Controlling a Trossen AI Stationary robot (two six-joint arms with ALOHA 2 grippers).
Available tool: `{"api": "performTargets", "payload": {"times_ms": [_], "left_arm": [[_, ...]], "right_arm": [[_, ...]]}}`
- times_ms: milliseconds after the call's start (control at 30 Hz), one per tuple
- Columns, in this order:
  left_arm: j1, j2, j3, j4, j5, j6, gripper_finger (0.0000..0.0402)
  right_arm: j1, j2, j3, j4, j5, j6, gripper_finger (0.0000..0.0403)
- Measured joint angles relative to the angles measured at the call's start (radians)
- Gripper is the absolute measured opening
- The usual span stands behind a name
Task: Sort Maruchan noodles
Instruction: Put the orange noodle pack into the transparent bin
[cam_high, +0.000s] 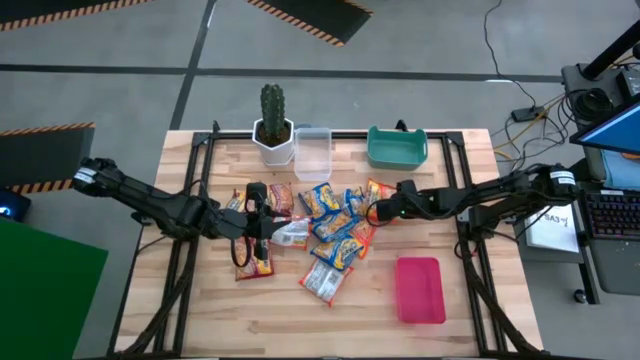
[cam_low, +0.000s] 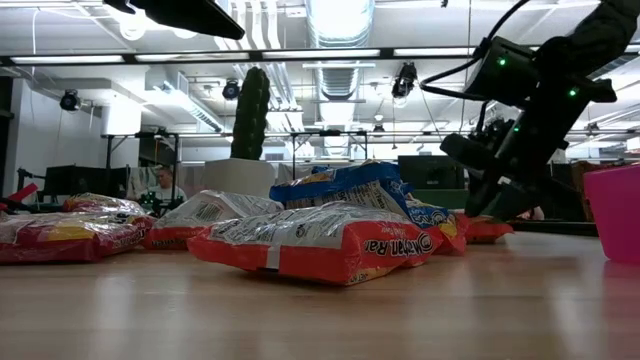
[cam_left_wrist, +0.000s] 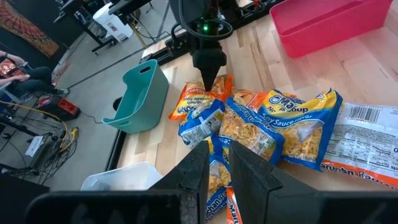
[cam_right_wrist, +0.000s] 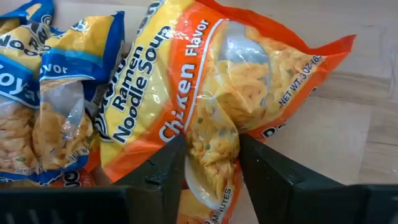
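High view: wooden table (cam_high: 200, 320) carries a pink bin (cam_high: 420, 289) near the front right and a teal bin (cam_high: 396, 146) at the back edge. Maruchan noodles (cam_high: 330, 225) lie heaped mid-table between both arms. Right gripper (cam_right_wrist: 210, 163) sits at the heap's right edge, its fingers pinching the orange chicken-flavor packet (cam_right_wrist: 242, 87) by a bunched fold. Left gripper (cam_left_wrist: 217, 165) hovers over the red packets (cam_left_wrist: 273, 124) at the heap's left side, fingers nearly together, nothing visibly held.
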Motion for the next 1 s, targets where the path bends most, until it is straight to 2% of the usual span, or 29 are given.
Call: {"api": "performTargets", "payload": {"times_ms": [467, 767, 1000], "left_arm": [[0.000, 0.000, 0.000, 0.000, 0.000, 0.000, 0.0045], [0.000, 0.000, 0.000, 0.000, 0.000, 0.000, 0.0045], [0.000, 0.000, 0.000, 0.000, 0.000, -0.001, 0.0045]], "right_arm": [[0.000, 0.001, 0.000, 0.008, 0.000, -0.010, 0.0016], [0.000, 0.001, 0.010, 0.013, 0.002, -0.045, 0.0010], [0.019, -0.027, 0.044, 0.015, 0.050, -0.111, 0.0009]]}}
